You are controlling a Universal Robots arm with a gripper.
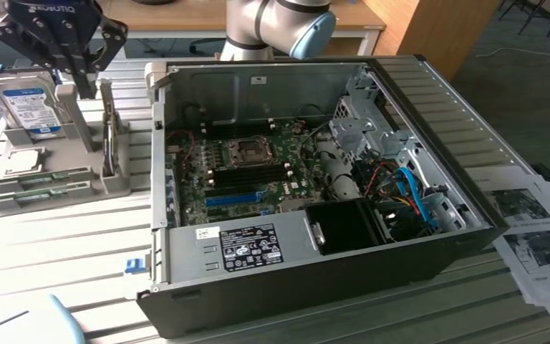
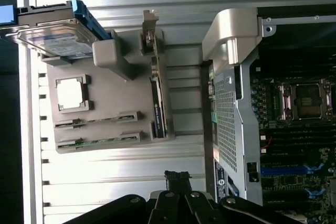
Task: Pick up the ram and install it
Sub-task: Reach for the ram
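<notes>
Ram (image 1: 42,180) in tray (image 2: 112,92) slot; ROBOTIQ-marked hand (image 1: 84,82) closed, apparently empty.

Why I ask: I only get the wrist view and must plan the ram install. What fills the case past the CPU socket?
Observer: A metal drive cage and blue and red cables crowd the end of the case at the exterior view's right.
Operator: Anything outside the case there?
Observer: Printed papers lie on the table beside it.
Operator: And the gripper?
Observer: Shut, the gripper hangs above the grey parts tray holding the ram, near the hard drive.
</notes>
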